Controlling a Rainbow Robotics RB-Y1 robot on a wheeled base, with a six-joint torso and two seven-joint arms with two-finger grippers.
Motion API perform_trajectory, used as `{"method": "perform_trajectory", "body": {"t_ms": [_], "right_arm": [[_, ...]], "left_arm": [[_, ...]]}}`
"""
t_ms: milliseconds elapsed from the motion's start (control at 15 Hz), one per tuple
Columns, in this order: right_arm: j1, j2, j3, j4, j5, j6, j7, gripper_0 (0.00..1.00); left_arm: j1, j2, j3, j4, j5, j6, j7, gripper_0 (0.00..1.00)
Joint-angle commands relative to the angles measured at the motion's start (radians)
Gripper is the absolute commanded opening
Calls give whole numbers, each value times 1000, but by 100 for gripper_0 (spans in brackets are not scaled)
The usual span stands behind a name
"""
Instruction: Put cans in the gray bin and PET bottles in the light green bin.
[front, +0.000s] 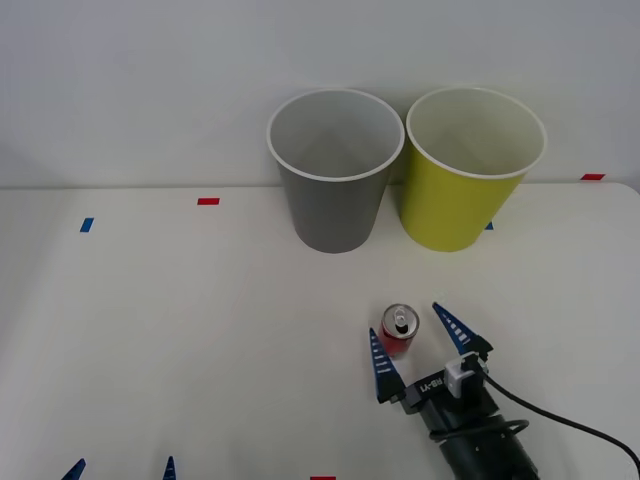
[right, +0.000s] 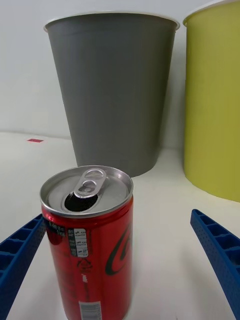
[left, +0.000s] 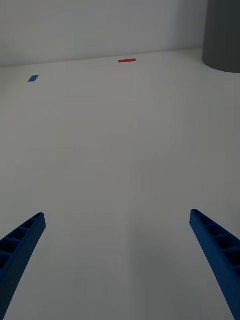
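A small red can (front: 399, 330) with a silver top stands upright on the white table (front: 200, 330), in front of the two bins. My right gripper (front: 404, 318) is open around it, one blue finger on each side. In the right wrist view the can (right: 90, 240) sits close to one finger (right: 20, 255) and well apart from the other. Behind it stand the gray bin (front: 335, 170) (right: 115, 90) and, to its right, the light green bin (front: 470, 170) (right: 215, 100). My left gripper (front: 122, 466) (left: 117, 216) rests open at the table's near left edge. PET bottles are out of view.
Small red tape marks (front: 208, 201) (front: 593, 177) and a blue one (front: 86, 225) lie on the table. A black cable (front: 570, 420) trails from the right arm. A white wall rises just behind the bins. The gray bin's side (left: 222, 35) shows in the left wrist view.
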Motion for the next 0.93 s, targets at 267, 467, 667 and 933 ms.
{"method": "perform_trajectory", "body": {"t_ms": [267, 467, 667, 933], "right_arm": [[-34, -3, 16, 0, -16, 20, -12, 12], [-34, 2, 16, 0, -22, 19, -15, 8], [-32, 8, 16, -1, -24, 19, -15, 6], [-26, 5, -4, -28, -3, 53, -6, 0]], "left_arm": [[0, 0, 0, 0, 0, 0, 0, 100], [0, 0, 0, 0, 0, 0, 0, 100], [0, 0, 0, 0, 0, 0, 0, 100], [0, 0, 0, 0, 0, 0, 0, 100]]}}
